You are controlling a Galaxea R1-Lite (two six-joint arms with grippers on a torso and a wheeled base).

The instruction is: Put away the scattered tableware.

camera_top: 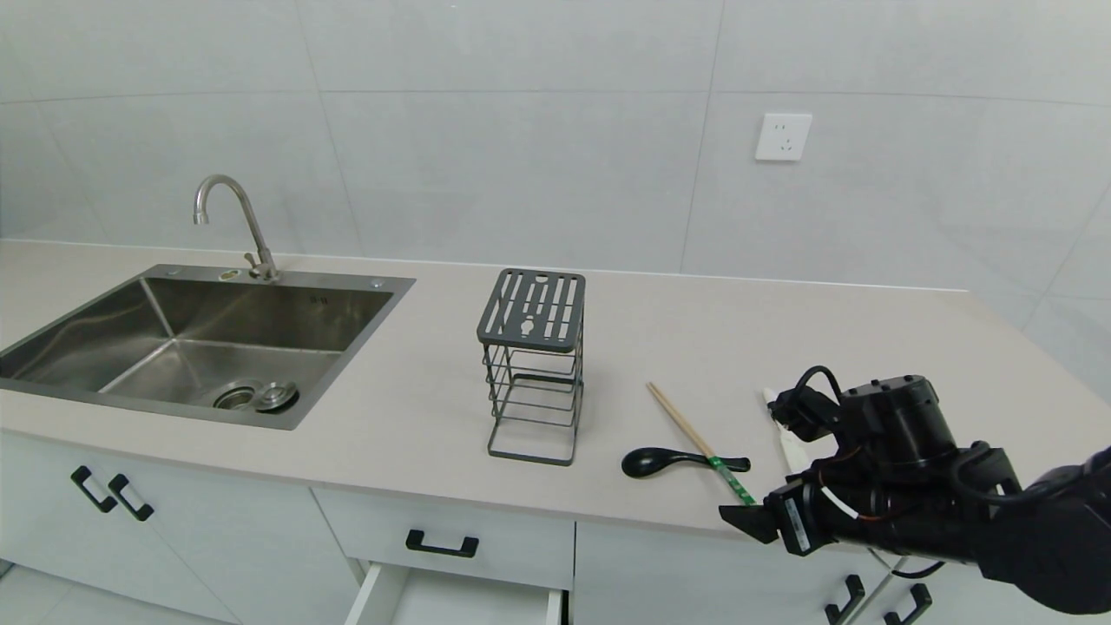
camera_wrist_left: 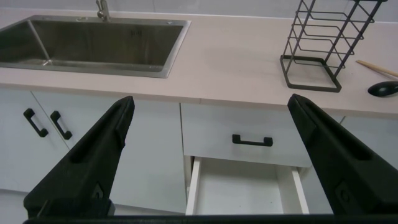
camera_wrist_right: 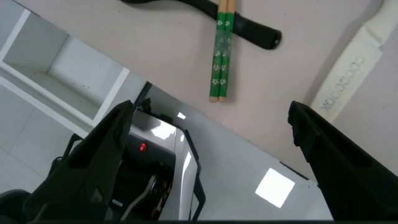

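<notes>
A pair of wooden chopsticks with green ends lies across the handle of a black spoon near the counter's front edge, right of a dark wire rack. A white utensil lies just right of them, partly hidden by my right arm. My right gripper hovers open at the counter's front edge, above the chopsticks' green ends, the spoon handle and the white utensil. My left gripper hangs open and empty in front of the cabinets, facing an open drawer.
A steel sink with a faucet occupies the counter's left end. The open drawer sits below the rack. Cabinet doors with black handles line the front. Bare counter lies between sink and rack.
</notes>
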